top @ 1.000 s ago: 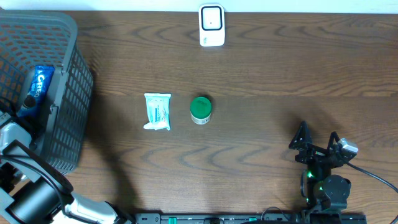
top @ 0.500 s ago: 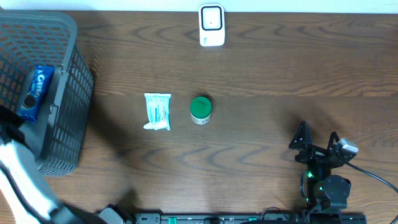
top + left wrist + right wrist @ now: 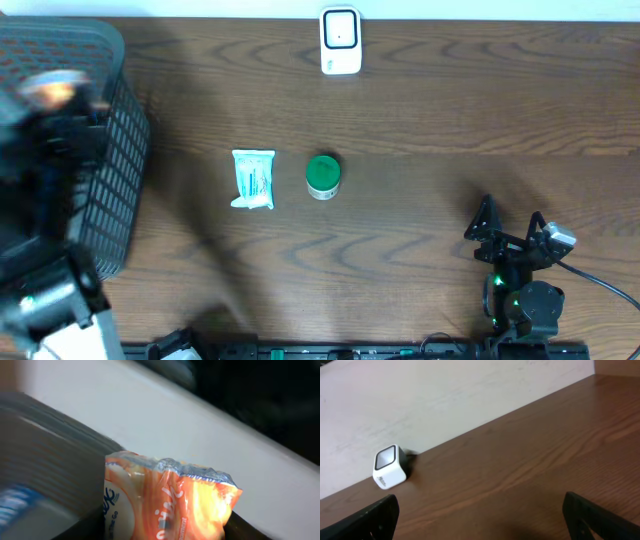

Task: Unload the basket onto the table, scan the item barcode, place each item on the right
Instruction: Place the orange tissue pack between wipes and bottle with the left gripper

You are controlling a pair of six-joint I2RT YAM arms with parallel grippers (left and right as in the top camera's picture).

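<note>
An orange foil snack packet (image 3: pixel 170 500) is gripped in the left hand (image 3: pixel 162 532). The right hand (image 3: pixel 512 220) is spread empty. The white cube scanner (image 3: pixel 340 41) is not yet reached.

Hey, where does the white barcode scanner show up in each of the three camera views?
Overhead: the white barcode scanner stands at top centre, near the far edge of the wooden table.
Left wrist: not in it; an orange packet fills the lower middle.
Right wrist: the scanner sits left of centre, at the foot of the pale wall.
Shared landmark: the wooden table, seen overhead and from the right wrist.
</note>
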